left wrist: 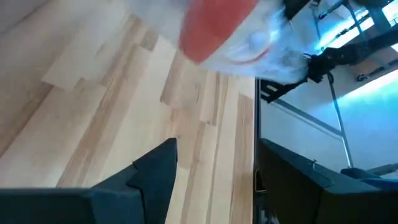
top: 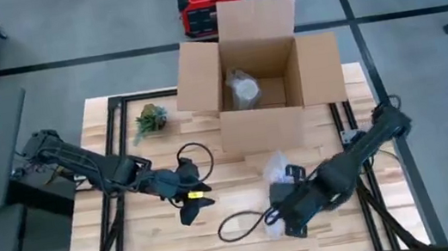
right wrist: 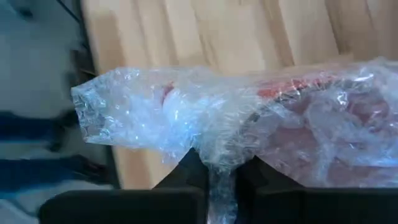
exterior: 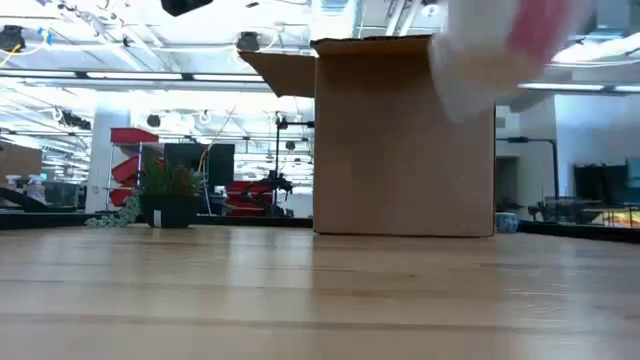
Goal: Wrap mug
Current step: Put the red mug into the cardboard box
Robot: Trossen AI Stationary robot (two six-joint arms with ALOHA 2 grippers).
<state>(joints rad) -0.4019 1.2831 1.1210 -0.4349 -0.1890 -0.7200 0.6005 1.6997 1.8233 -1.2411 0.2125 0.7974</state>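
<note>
we note the right pincer [right wrist: 214,180] clenched on the bubble wrap [right wrist: 205,124] around the mug [right wrist: 323,118], lifted, nearer than the left pincer [top: 189,201], whose state we cannot tell.

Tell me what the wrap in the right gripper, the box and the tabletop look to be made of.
Wrap: clear bubble plastic, glossy, crinkled, pinched by the right gripper around something red. Box: plain brown matte cardboard, flaps open. Tabletop: light wood planks with visible grain, probably sealed.

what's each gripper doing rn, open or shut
Left gripper: over the table's middle, holding nothing visible; open or shut cannot be told.
Right gripper: shut on the bubble wrap around the red mug.
</note>
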